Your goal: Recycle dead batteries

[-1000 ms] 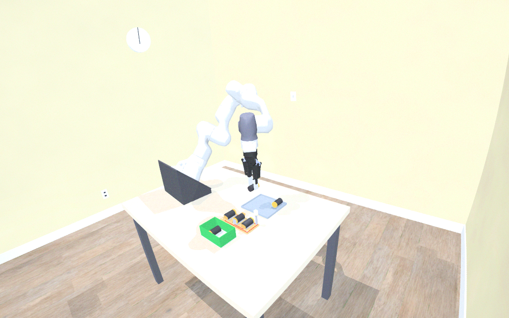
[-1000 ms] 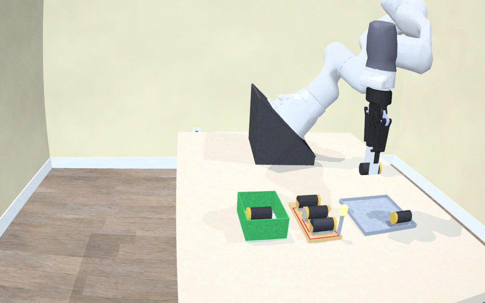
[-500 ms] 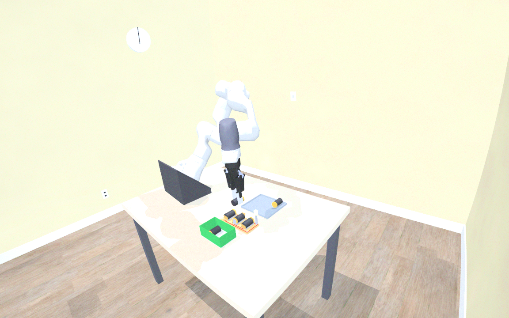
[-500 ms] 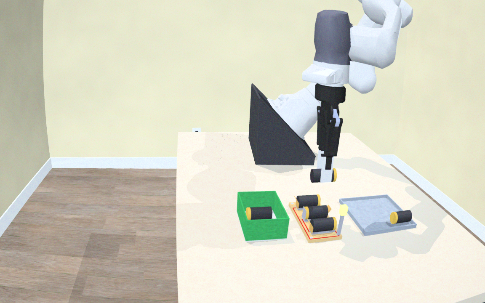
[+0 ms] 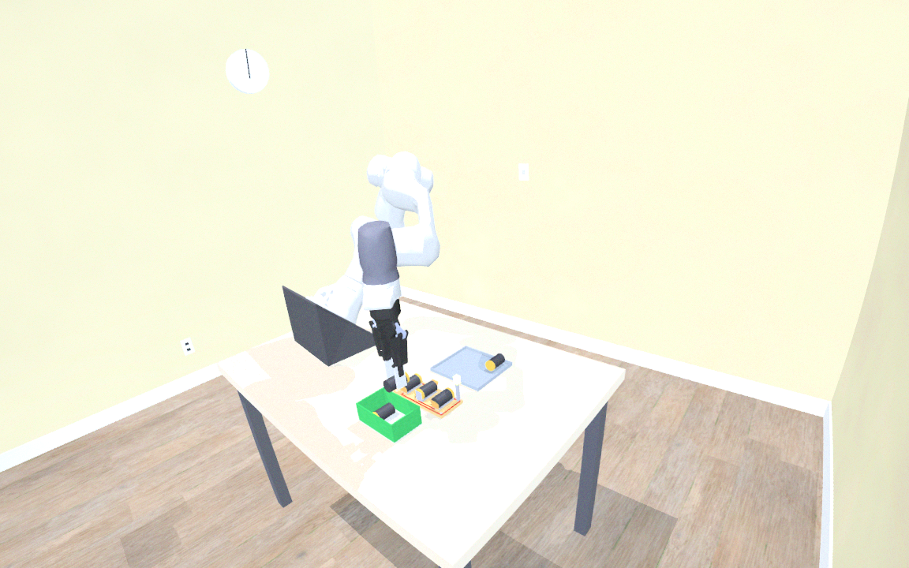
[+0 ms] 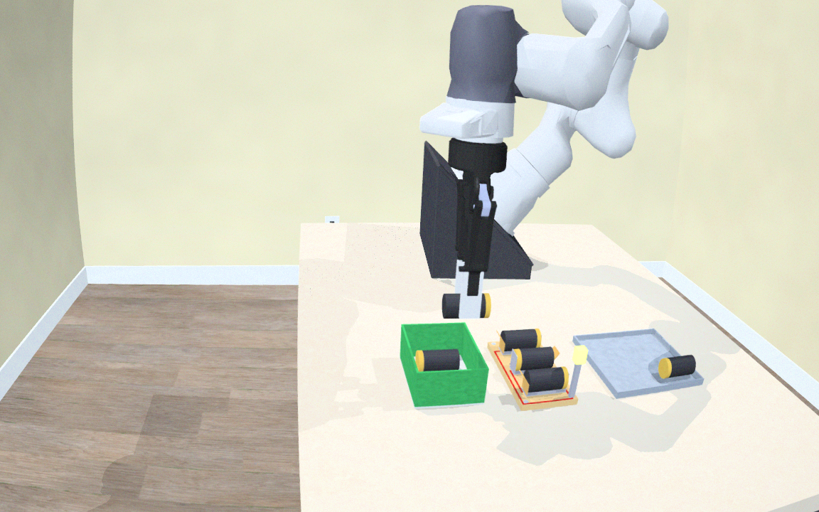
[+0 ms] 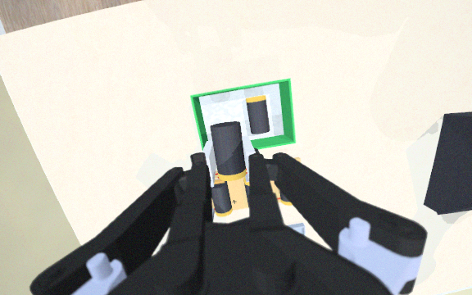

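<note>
My gripper (image 5: 395, 382) (image 6: 470, 306) (image 7: 229, 148) is shut on a black battery with a yellow end, held level above the table, just behind the green box in the exterior view. The upright green recycling box (image 5: 375, 420) (image 6: 449, 390) (image 7: 288, 111) holds one battery (image 5: 385, 411) (image 6: 441, 359) (image 7: 258, 116) lying on its floor. Three batteries lie in the orange holder board (image 6: 549, 403) beside the box: a rear one (image 6: 520, 339), a middle one (image 6: 534, 358) and a front one (image 6: 546, 380). The bulb (image 6: 579, 355) on its post looks yellow and lit.
A blue-grey tray (image 5: 458, 364) (image 6: 622, 356) lies beyond the holder, with one battery (image 5: 497, 360) (image 6: 682, 365) near its outer edge. The dark arm stand (image 5: 316, 324) (image 6: 438, 222) (image 7: 465, 164) rises at the back of the table. The bulb post sticks up at the holder's corner.
</note>
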You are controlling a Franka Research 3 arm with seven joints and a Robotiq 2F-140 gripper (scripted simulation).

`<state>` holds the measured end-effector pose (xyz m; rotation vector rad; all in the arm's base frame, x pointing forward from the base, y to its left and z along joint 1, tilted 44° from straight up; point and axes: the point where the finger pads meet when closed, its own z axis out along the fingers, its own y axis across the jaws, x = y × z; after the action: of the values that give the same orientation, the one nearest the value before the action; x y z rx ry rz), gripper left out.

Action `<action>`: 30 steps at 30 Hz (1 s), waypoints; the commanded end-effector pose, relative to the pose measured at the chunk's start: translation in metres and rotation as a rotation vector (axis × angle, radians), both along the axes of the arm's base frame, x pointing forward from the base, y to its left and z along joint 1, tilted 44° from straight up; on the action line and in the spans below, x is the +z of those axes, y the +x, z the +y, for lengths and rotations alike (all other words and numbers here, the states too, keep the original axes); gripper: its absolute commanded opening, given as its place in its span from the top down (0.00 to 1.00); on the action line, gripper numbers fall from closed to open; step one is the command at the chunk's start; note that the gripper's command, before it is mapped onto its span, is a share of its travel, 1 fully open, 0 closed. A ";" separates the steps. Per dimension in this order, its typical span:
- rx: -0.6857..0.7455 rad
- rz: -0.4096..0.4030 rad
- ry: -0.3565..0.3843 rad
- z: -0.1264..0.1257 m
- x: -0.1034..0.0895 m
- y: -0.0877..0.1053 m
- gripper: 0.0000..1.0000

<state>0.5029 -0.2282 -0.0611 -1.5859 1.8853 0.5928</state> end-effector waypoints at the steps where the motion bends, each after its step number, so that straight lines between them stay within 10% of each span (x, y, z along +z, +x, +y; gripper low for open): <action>1: 0.027 -0.005 -0.002 -0.009 -0.009 -0.001 0.84; 30: 0.043 -0.020 -0.005 -0.016 -0.015 0.000 0.84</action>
<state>0.5032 -0.2430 -0.0762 -1.6188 1.8577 0.5954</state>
